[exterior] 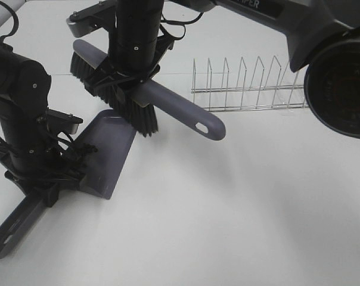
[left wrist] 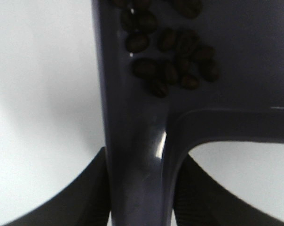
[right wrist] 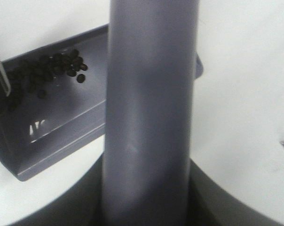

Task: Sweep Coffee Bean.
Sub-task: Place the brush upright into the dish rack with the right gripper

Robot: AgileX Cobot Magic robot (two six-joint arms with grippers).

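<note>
Now, with the coffee bean (right wrist: 48,66) gathered inside the dustpan (exterior: 111,149) your left gripper (left wrist: 142,197) clamps by its handle, and the right gripper (right wrist: 149,197) clenched on the brush (exterior: 180,107), sweeping looks done, so lift the dustpan level.

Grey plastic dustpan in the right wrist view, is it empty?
No, small dark brown coffee beans lie clustered inside the grey plastic dustpan.

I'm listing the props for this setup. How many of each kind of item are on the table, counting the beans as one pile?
brush: 1
dustpan: 1
wire rack: 1
coffee bean pile, lying in the dustpan: 1
Total: 4
</note>
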